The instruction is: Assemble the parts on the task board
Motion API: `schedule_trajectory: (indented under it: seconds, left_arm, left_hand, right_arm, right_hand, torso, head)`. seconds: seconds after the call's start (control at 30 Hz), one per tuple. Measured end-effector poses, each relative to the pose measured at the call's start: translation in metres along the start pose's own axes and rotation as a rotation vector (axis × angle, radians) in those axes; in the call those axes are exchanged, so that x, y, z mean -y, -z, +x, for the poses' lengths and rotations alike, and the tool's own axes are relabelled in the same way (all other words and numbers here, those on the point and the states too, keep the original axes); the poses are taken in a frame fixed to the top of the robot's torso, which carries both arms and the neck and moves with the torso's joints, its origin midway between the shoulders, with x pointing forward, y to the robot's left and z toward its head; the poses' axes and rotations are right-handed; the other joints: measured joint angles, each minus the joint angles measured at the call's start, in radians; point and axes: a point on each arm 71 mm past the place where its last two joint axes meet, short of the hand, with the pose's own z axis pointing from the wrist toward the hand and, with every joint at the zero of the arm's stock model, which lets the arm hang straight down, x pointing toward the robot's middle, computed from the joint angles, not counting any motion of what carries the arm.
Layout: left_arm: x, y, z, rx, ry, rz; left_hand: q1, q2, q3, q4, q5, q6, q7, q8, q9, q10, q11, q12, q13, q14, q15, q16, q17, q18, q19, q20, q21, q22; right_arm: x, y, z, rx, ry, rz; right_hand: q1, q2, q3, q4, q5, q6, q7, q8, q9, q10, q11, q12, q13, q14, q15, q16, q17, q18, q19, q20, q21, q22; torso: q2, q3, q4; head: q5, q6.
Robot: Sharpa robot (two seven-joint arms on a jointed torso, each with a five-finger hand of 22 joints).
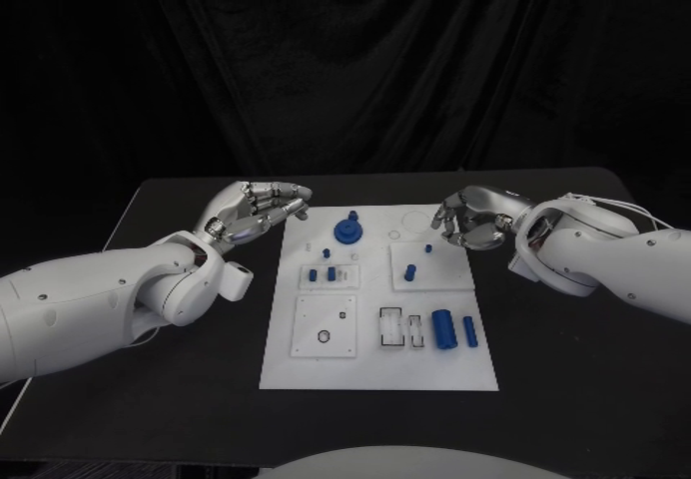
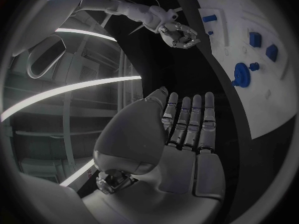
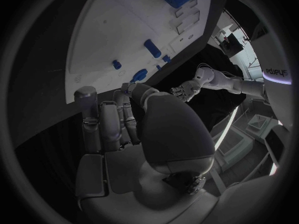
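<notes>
Two silver hands poised at the far corners of the white rectangular task board (image 1: 377, 374) on the black table (image 1: 576, 399).

Left hand (image 1: 260, 212) at ten o'clock from the board's middle, fingers loosely apart and stretched toward the board edge, holding nothing; in the left wrist view fingers (image 2: 187, 122) side by side, straight, palm bare. Right hand (image 1: 472, 218) at two o'clock, fingers half-curled yet separated, nothing seen between them, fingertips partly hidden behind the knuckles. Blue round knobbed part (image 1: 347, 232) upright at twelve o'clock on the board; large blue cylinder (image 1: 443, 328) and slimmer blue peg (image 1: 471, 330) at five o'clock; small blue pieces (image 1: 330, 272) near centre, too small to make out in shape.
</notes>
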Motion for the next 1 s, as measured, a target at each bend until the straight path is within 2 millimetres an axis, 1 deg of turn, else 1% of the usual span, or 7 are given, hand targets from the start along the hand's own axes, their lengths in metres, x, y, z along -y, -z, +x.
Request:
schedule_trajectory:
  seconds: [0.17,0.4,0.43,0.67,0.83,0.93,1.0]
  left_arm:
    - [-0.003,0.003,0.005,-0.014,0.061,-0.008]
    - [-0.007,0.006,0.008,-0.028,0.109,-0.018]
    - [-0.008,0.006,0.009,-0.030,0.113,-0.020]
    - [-0.012,0.009,0.011,-0.040,0.138,-0.028]
    - [-0.013,0.010,0.012,-0.048,0.149,-0.031]
    - [-0.014,0.010,0.012,-0.051,0.153,-0.032]
    - [-0.015,0.010,0.012,-0.053,0.156,-0.033]
  left_hand:
    - [0.009,0.009,-0.007,-0.005,0.000,-0.010,-0.003,0.000,-0.002,-0.017,0.003,0.008,-0.004,-0.007,0.000,-0.004,-0.006,0.000,-0.004,0.004,-0.008,-0.010]
    - [0.014,0.014,-0.014,-0.011,0.000,-0.022,-0.001,0.000,-0.003,-0.034,0.007,0.020,-0.008,-0.014,0.007,-0.004,-0.011,0.000,0.004,0.011,-0.008,-0.019]
    - [0.014,0.014,-0.014,-0.011,0.001,-0.022,-0.001,0.000,-0.003,-0.035,0.008,0.020,-0.009,-0.014,0.007,-0.004,-0.012,0.000,0.004,0.011,-0.008,-0.020]
    - [0.019,0.019,-0.018,-0.016,0.004,-0.027,-0.002,0.000,-0.003,-0.049,0.009,0.027,-0.012,-0.016,0.009,-0.004,-0.015,0.000,0.010,0.017,-0.012,-0.027]
    - [0.022,0.022,-0.020,-0.018,0.008,-0.033,-0.004,0.000,-0.004,-0.055,0.013,0.031,-0.015,-0.014,0.014,-0.004,-0.017,0.000,0.011,0.018,-0.012,-0.031]
    - [0.022,0.022,-0.020,-0.018,0.008,-0.033,-0.004,0.000,-0.004,-0.055,0.013,0.031,-0.015,-0.014,0.015,-0.004,-0.017,0.000,0.011,0.018,-0.012,-0.031]
    - [0.022,0.022,-0.023,-0.021,0.008,-0.033,-0.004,0.000,-0.004,-0.058,0.010,0.036,-0.016,-0.014,0.015,-0.004,-0.018,0.000,0.011,0.025,-0.012,-0.033]
  right_arm:
    - [-0.002,-0.001,0.004,-0.010,0.102,-0.008]
    - [-0.005,-0.002,0.010,-0.015,0.194,-0.022]
    - [-0.006,-0.001,0.011,-0.016,0.202,-0.023]
    - [-0.007,-0.001,0.014,-0.016,0.244,-0.034]
    - [-0.008,0.000,0.017,-0.018,0.258,-0.041]
    - [-0.009,0.000,0.019,-0.019,0.261,-0.045]
    - [-0.009,0.000,0.020,-0.019,0.262,-0.047]
  right_hand:
    - [-0.025,-0.025,0.031,-0.015,-0.019,-0.007,0.007,0.000,-0.004,-0.055,0.007,-0.045,-0.040,-0.007,0.007,0.010,-0.010,0.000,-0.003,0.004,0.016,0.000]
    - [-0.044,-0.033,0.047,-0.021,-0.020,-0.017,0.011,0.000,-0.007,-0.089,0.021,-0.081,-0.080,-0.012,0.012,0.021,-0.017,0.000,0.001,0.015,0.028,0.000]
    - [-0.047,-0.036,0.047,-0.022,-0.020,-0.021,0.007,0.000,-0.009,-0.099,0.022,-0.089,-0.087,-0.014,0.018,0.021,-0.019,0.000,-0.003,0.019,0.031,0.000]
    - [-0.062,-0.050,0.062,-0.037,-0.021,-0.030,0.005,-0.009,-0.017,-0.140,0.035,-0.127,-0.126,-0.022,0.030,0.025,-0.034,0.000,-0.008,0.031,0.035,0.000]
    - [-0.065,-0.046,0.062,-0.037,-0.031,-0.037,0.005,-0.011,-0.019,-0.142,0.037,-0.135,-0.137,-0.023,0.031,0.025,-0.038,0.000,-0.008,0.031,0.035,0.000]
    - [-0.077,-0.045,0.062,-0.037,-0.043,-0.037,0.005,-0.014,-0.021,-0.145,0.040,-0.134,-0.145,-0.027,0.034,0.032,-0.040,0.000,-0.009,0.038,0.039,0.000]
    - [-0.079,-0.043,0.062,-0.037,-0.055,-0.037,0.005,-0.014,-0.022,-0.145,0.040,-0.134,-0.151,-0.027,0.034,0.032,-0.042,0.000,-0.008,0.038,0.040,0.000]
  torso:
    - [0.004,-0.0044,0.0037]
    - [0.009,-0.0084,0.0083]
    - [0.009,-0.0088,0.0084]
    - [0.008,-0.0092,0.0088]
    - [0.006,-0.0088,0.0080]
    - [0.005,-0.0084,0.0072]
    - [0.005,-0.0084,0.0070]
  head:
    - [-0.009,0.007]
    - [-0.017,0.013]
    - [-0.017,0.013]
    - [-0.019,0.010]
    - [-0.019,0.006]
    - [-0.019,0.005]
    - [-0.019,0.004]
